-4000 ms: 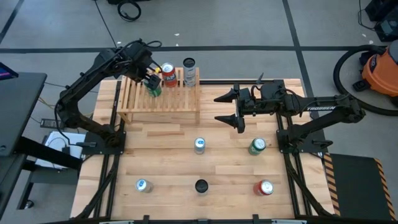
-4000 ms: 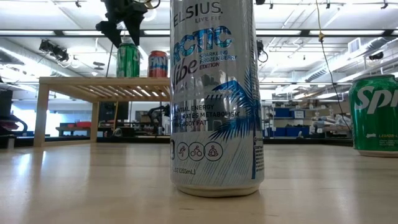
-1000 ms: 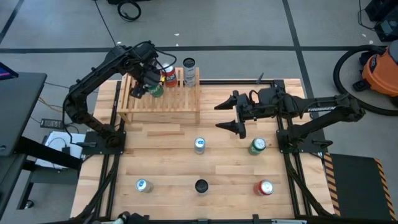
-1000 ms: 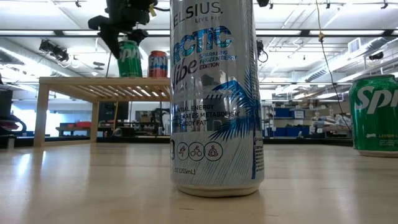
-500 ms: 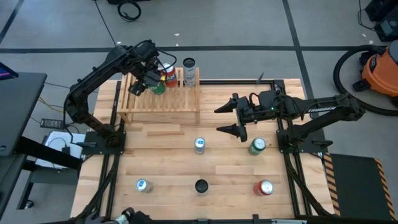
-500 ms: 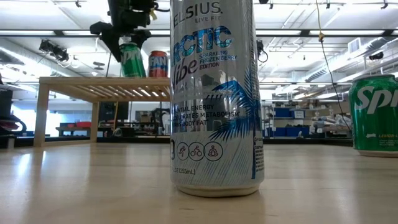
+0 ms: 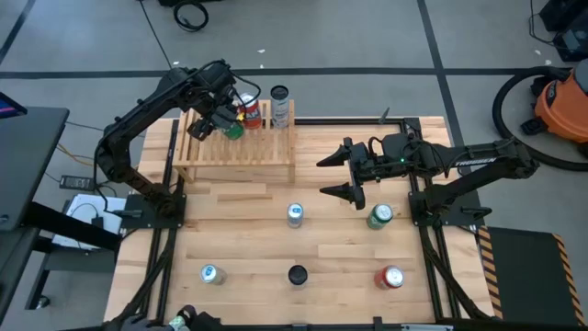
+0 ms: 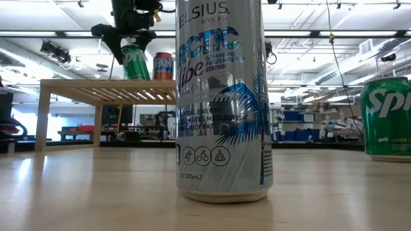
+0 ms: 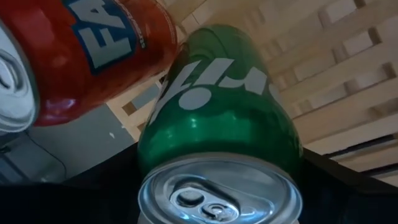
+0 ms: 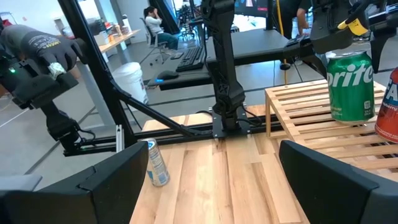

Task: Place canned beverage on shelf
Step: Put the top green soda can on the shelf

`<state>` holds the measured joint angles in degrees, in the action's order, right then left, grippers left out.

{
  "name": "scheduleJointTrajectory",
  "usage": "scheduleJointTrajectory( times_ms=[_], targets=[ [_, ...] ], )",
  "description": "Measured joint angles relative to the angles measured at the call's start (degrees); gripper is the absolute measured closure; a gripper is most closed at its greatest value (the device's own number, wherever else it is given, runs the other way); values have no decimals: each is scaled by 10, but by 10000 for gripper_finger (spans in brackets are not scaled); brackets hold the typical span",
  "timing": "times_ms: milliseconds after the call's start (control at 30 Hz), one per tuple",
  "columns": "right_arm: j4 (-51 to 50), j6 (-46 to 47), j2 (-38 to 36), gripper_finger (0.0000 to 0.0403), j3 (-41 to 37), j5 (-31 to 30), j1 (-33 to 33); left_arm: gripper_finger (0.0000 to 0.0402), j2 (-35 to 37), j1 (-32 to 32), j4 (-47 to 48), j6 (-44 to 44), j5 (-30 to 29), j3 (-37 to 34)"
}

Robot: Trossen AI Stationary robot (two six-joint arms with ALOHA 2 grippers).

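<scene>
A green Sprite can (image 7: 233, 131) stands tilted just left of the middle of the light-wood slatted shelf (image 7: 241, 152), and my left gripper (image 7: 219, 123) is shut on it from above. In the right wrist view the can (image 10: 350, 87) has its base down at the slats; whether it rests there I cannot tell. Close beside it on the shelf is a red can (image 7: 250, 114), with a dark-topped can (image 7: 279, 95) farther right. My right gripper (image 7: 338, 172) hovers open over the table right of the shelf, its fingers pointing toward the shelf, nothing between them. My left gripper pinches the green can's upper wall (image 9: 155, 149), just under the top rim, between its two fingers, one on each side. The fingers come from above, pointing steeply down. The can leans a little off upright below them, its base at the shelf slats (image 8: 138, 78).
Loose cans stand on the table nearer the front: a silver-blue one (image 7: 294, 214), a green one (image 7: 380, 215), a red one (image 7: 390, 277), a dark one (image 7: 297, 274) and a blue-topped one (image 7: 209, 273). The right end of the shelf has the dark-topped can on it.
My left gripper has rolled about a quarter turn about its wrist while staying over the shelf's left half. The green can has tipped slightly off upright with it, its top leaning away from the red can. My right arm has shifted slightly toward the front.
</scene>
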<state>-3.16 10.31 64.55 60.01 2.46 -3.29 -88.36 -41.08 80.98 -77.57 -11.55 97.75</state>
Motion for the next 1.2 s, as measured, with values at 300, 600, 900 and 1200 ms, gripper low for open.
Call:
scheduleJointTrajectory(
  times_ms=[300,600,900,1200],
  targets=[
    [0,-15,0,31,0,-1,0,83,0,0,21,-3,-9,14],
    [-5,-15,0,31,0,-1,0,83,0,-3,48,-10,-6,50],
    [-6,-15,0,31,0,-1,0,83,-32,-9,42,-17,-63,50],
    [-8,-15,0,31,0,-1,0,83,-43,-10,28,-26,-78,50]
  ],
)
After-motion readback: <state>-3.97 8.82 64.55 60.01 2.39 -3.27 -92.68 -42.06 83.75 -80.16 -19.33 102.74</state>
